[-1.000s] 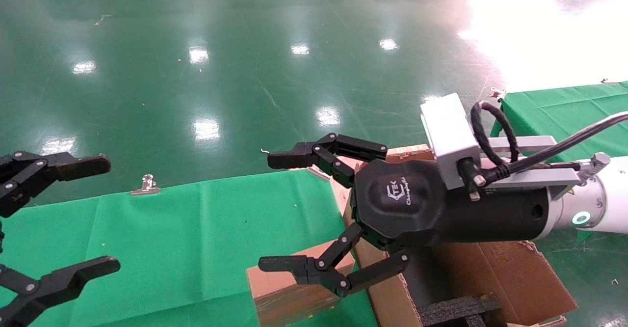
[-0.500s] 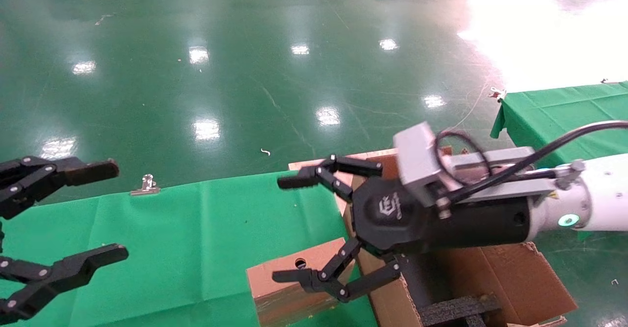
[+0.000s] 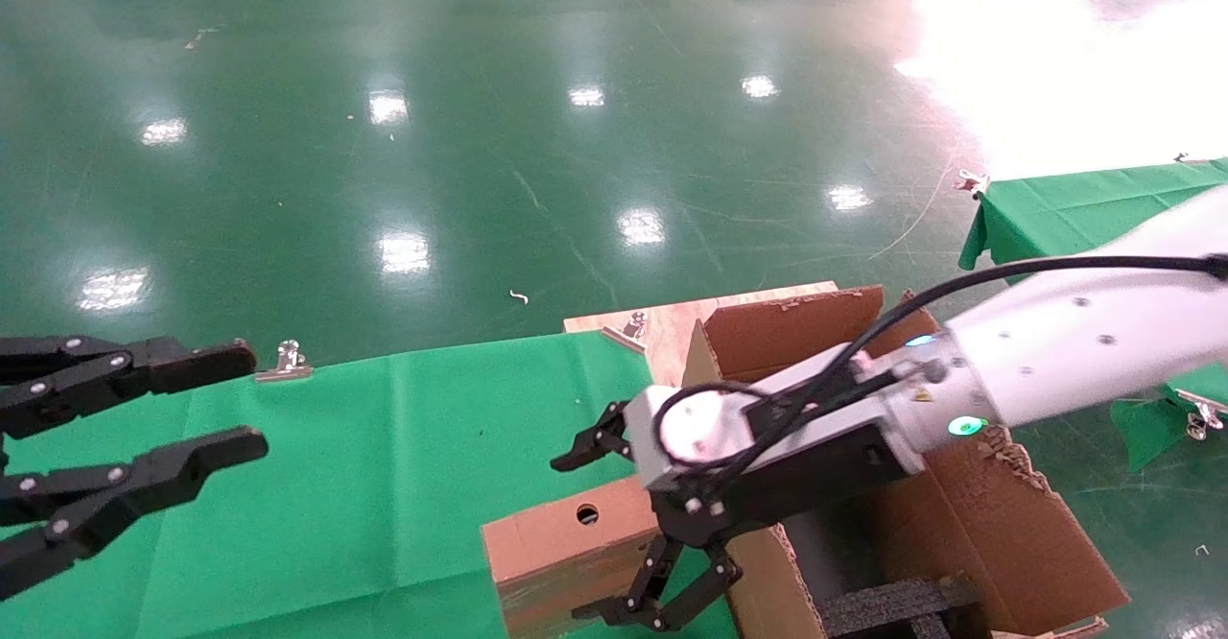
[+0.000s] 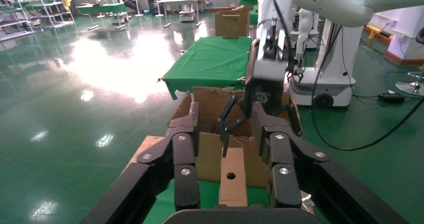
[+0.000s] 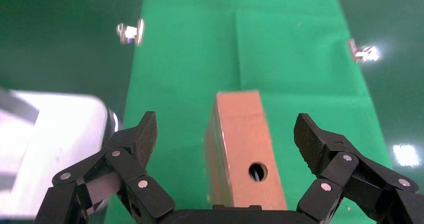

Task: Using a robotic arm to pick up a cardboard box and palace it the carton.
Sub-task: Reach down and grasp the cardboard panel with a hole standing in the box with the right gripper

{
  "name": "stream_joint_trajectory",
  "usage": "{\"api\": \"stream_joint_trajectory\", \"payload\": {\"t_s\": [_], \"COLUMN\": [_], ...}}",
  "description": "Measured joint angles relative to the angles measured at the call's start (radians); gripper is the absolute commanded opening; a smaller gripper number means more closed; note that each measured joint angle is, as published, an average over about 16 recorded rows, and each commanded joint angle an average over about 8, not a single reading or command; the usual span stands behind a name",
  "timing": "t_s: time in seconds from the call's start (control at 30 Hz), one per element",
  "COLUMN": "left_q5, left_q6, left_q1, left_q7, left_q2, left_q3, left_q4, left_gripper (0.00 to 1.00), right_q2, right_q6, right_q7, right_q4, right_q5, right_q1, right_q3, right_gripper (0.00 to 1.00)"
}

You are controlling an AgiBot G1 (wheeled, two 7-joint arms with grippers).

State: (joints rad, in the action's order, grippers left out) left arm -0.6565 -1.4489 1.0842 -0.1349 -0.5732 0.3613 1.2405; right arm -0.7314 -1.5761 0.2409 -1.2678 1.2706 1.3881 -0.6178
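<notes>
Right gripper [image 3: 619,524]: lowered and turned downward since a second ago, fingers apart, straddling cardboard box [image 3: 566,548]; grasp judged imminent. Left gripper [image 3: 144,409]: parked far left, half open and closing.

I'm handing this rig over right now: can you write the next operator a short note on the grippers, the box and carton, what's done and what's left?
Right gripper: open, fingers straddling the cardboard box, not touching it.
Left gripper: half open and closing, parked over the green cloth at the robot's left.
Cardboard box: standing on the cloth, hole in its top face, right beside the carton.
Carton: open, flaps up, black foam inside.
Done: right gripper lined up over the box.
Left: close on it, lift it, place it in the carton.
</notes>
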Motion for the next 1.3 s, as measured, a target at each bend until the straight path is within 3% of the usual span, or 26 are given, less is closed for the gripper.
{"api": "stream_joint_trajectory", "payload": {"t_s": [0.7,0.73,0.87,0.97,1.0,1.13,1.2,1.3], "left_q5": [0.0,0.0,0.0,0.0,0.0,0.0,0.0,0.0], "left_q6": [0.0,0.0,0.0,0.0,0.0,0.0,0.0,0.0], "left_q1": [0.0,0.0,0.0,0.0,0.0,0.0,0.0,0.0], "left_q7": [0.0,0.0,0.0,0.0,0.0,0.0,0.0,0.0], "left_q2": [0.0,0.0,0.0,0.0,0.0,0.0,0.0,0.0], "left_q3": [0.0,0.0,0.0,0.0,0.0,0.0,0.0,0.0], "left_q4": [0.0,0.0,0.0,0.0,0.0,0.0,0.0,0.0], "left_gripper": [0.0,0.07,0.57,0.95,1.0,1.0,1.0,1.0], "right_q2": [-0.183,-0.188,-0.207,-0.217,-0.22,-0.227,-0.229,-0.23], "right_q6": [0.007,0.008,0.013,0.016,0.018,0.022,0.024,0.025], "right_q7": [-0.076,-0.08,-0.094,-0.101,-0.102,-0.105,-0.106,-0.106], "right_q4": [0.082,0.085,0.094,0.099,0.099,0.102,0.103,0.103], "right_q5": [0.254,0.26,0.279,0.289,0.291,0.295,0.296,0.296], "right_q1": [0.224,0.228,0.243,0.25,0.251,0.255,0.255,0.256], "right_q3": [-0.318,-0.327,-0.357,-0.374,-0.378,-0.389,-0.391,-0.393], "right_gripper": [1.0,1.0,1.0,0.75,0.62,0.12,0.02,0.0]}}
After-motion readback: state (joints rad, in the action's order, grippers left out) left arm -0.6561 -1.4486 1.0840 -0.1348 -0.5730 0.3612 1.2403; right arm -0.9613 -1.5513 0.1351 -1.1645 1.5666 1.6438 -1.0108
